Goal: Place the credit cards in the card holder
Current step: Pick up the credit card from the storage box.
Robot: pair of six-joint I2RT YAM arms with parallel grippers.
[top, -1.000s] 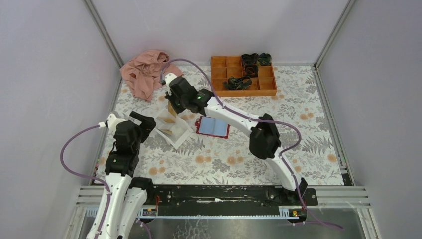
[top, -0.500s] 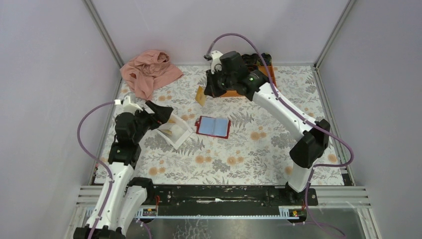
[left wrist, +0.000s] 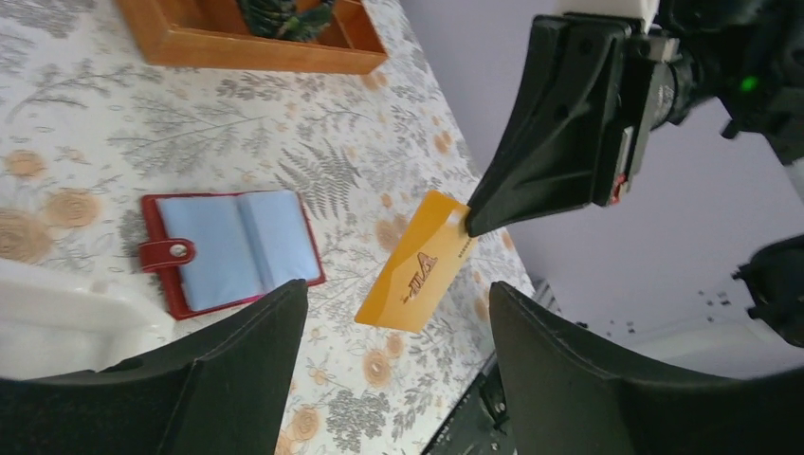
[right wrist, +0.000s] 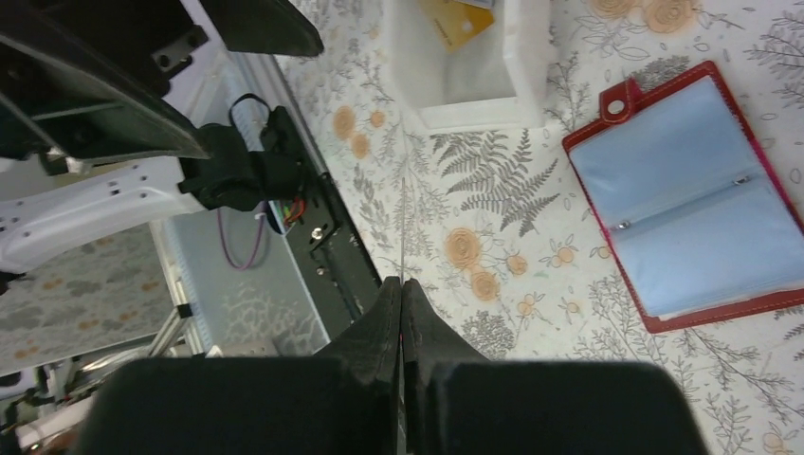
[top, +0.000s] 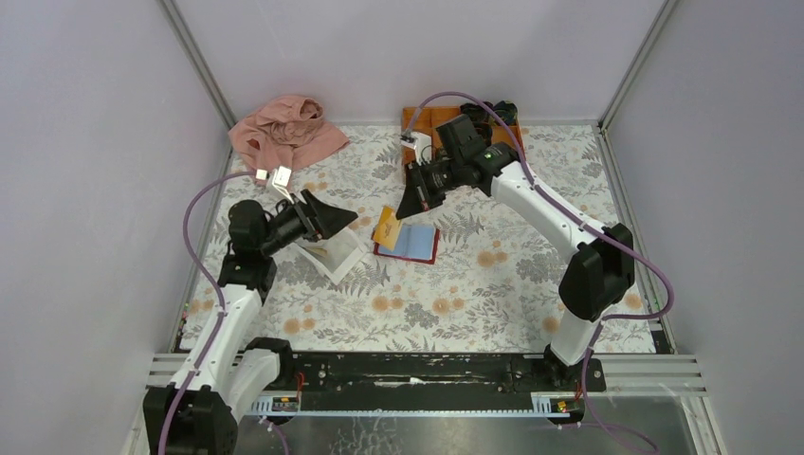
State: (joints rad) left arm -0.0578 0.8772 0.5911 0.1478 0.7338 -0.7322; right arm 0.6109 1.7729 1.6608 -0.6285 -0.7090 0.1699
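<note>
Orange box (top: pixel 417 118) mostly behind right arm (top: pixel 531 194), white tray (left wrist: pixel 57 303) cut by frame edge, credit card (left wrist: pixel 417 261) lettering illegible.

Glossy credit card (left wrist: pixel 417 275), matt card holder (left wrist: pixel 232 248), crumpled cloth (top: pixel 284 137).

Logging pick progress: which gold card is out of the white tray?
The card pinched at one corner by the right fingers, held near the open card holder; the other cards lie in the white tray.

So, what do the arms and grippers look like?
The left arm and the right arm are white links with black joints, each trailing a purple cable. The left gripper and the right gripper have black tapered fingers. A green light marks the right wrist.
</note>
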